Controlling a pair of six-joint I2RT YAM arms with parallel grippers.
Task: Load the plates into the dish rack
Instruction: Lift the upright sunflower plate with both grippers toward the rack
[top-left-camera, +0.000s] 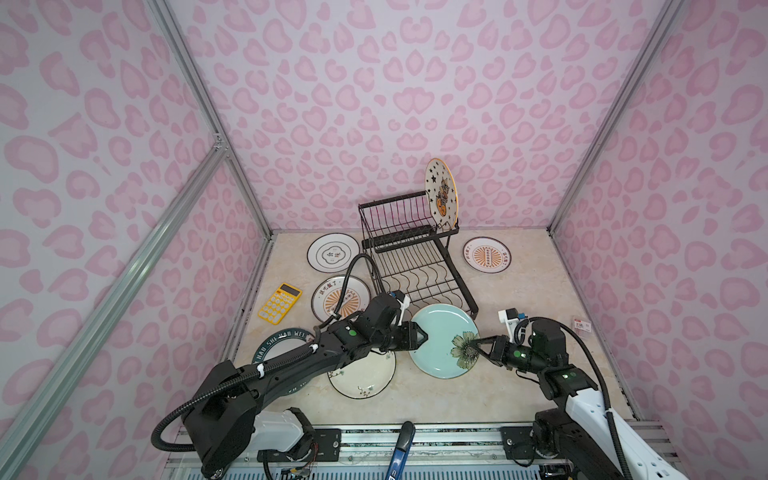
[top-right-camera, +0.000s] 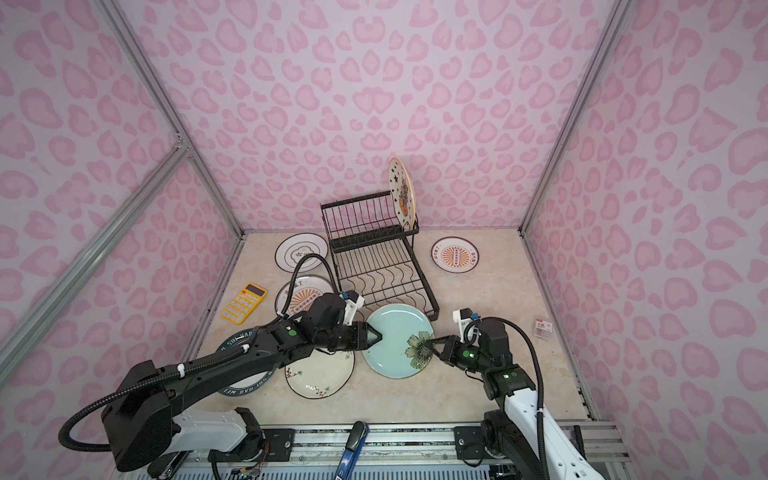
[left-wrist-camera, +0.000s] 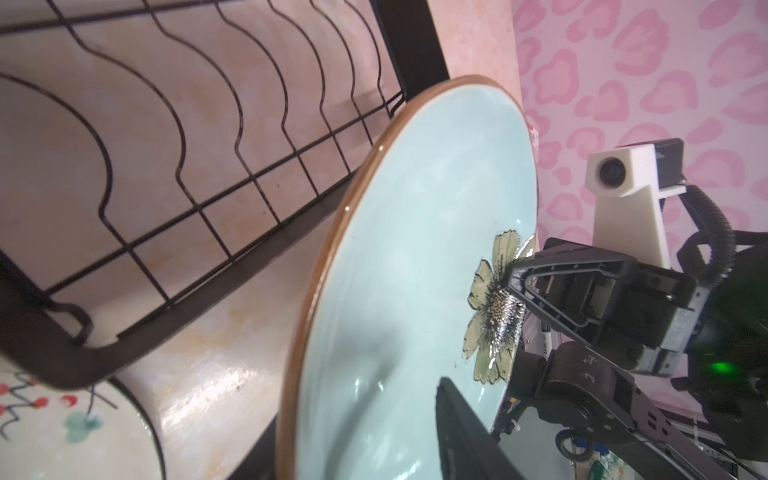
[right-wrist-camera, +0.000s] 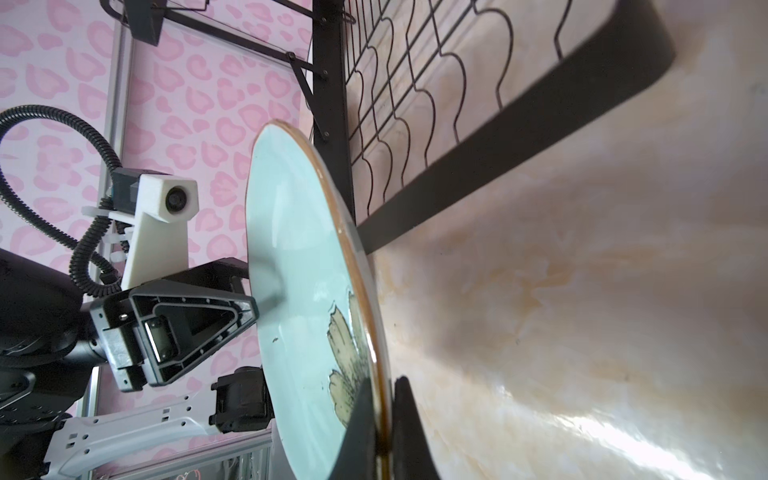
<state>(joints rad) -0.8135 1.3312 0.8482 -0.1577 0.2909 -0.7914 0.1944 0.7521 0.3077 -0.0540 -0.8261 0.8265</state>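
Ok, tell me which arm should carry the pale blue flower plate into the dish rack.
Right. The right gripper is shut on the flowered rim of the pale blue plate, holding it up beside the dish rack. The left gripper only meets the opposite edge; no grip shows there.

Right pincer (top-left-camera: 472, 343) tight (left pincer (top-left-camera: 425, 335) opposite)
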